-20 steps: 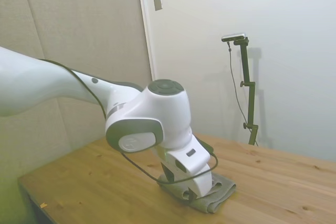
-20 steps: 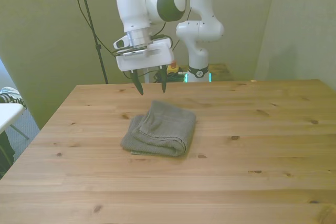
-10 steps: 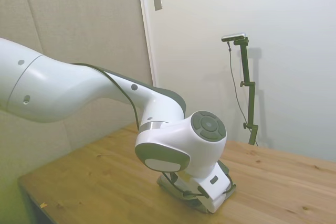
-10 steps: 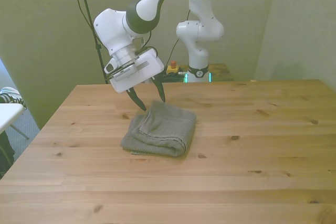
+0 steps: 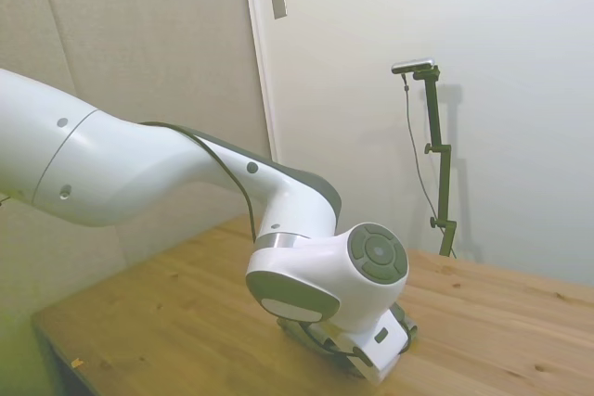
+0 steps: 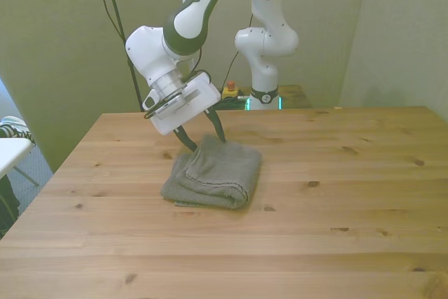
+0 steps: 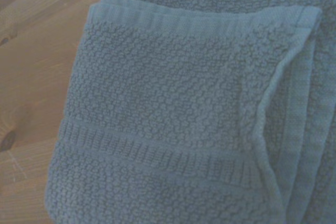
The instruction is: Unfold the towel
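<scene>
The towel point(image 6: 215, 174) lay folded in a thick bundle on the wooden table point(image 6: 336, 243), with its long side running from the table's far edge toward the near one, slanted a little to the front view's left. The gripper point(image 6: 205, 139) was at the towel's far edge, tilted, its two dark fingers point(image 6: 218, 128) spread apart with the towel's far corner between them. The white arm point(image 5: 167, 173) hid most of the towel in the side view.

Grey-green terry towel point(image 6: 215, 171), folded into a thick bundle, hemmed corner uppermost, lying flat mid-table
</scene>
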